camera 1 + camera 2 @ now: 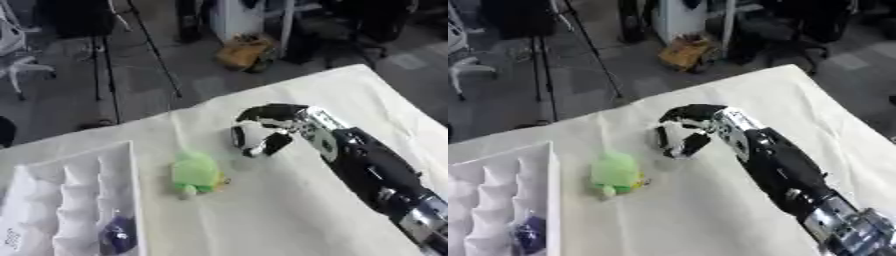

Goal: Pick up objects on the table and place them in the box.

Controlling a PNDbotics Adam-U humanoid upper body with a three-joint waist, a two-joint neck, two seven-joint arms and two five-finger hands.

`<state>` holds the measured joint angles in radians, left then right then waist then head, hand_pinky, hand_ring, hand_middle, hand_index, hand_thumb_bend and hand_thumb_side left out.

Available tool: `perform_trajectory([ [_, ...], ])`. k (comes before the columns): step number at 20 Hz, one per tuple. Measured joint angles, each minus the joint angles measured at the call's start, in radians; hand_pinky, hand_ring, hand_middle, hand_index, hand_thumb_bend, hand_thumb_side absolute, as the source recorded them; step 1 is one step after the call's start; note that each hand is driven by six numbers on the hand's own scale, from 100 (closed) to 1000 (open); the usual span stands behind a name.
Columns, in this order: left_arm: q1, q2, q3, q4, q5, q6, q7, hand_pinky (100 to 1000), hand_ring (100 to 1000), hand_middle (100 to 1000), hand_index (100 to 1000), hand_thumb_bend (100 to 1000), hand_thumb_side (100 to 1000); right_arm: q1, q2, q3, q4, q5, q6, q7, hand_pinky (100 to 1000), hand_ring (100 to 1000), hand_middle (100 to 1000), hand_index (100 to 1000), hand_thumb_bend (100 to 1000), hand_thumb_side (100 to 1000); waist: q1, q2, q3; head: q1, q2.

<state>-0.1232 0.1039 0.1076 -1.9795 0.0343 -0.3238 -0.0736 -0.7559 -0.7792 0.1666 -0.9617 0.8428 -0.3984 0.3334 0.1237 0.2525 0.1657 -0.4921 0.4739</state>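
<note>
reaching in from the near right corner, the right hand (pixel 267 131) hangs over the middle of the table (pixel 289 210) in the left eye view, its black arm (pixel 376 175) running back toward the near right. its fingers (pixel 238 136) are curled downward with the thumb (pixel 273 145) set opposite, and the white cloth shows in the gap between them, so it has hold of nothing. just left of the hand and a little nearer lies a small green toy (pixel 196 172) with a bit of yellow at its near edge, apart from the fingertips. at the near left stands a white box (pixel 131 200) split into compartments, and a dark purple thing (pixel 116 236) lies in one of its near compartments. beyond the table's far edge is a grey floor with a black stand (pixel 103 75) and a yellow-brown bag (pixel 245 51).

in the right eye view the same hand (pixel 689 125) shows the same curl, empty over the cloth, with the green toy (pixel 614 174) near its left side and not touched. the box (pixel 551 200) sits at the near left edge, the purple thing (pixel 529 234) low inside it. the left hand shows in neither view.
</note>
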Motion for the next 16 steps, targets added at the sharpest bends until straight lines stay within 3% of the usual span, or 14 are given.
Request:
perform_trajectory([
  [8,0.003,0.0,0.0,0.0,0.001,-0.002,-0.005,972,839,807,734,443,852,-0.001,0.001,0.0,0.002,0.002,-0.014,-0.008,942,937,941,998,479,628,0.003,0.0,0.011,-0.001,0.0],
  [16,0.007,0.0,-0.001,0.0,0.001,-0.003,-0.007,972,839,807,734,441,853,-0.001,0.0,0.003,-0.056,0.014,-0.014,-0.027,938,933,941,1000,477,613,0.005,0.0,0.013,-0.006,0.0],
])
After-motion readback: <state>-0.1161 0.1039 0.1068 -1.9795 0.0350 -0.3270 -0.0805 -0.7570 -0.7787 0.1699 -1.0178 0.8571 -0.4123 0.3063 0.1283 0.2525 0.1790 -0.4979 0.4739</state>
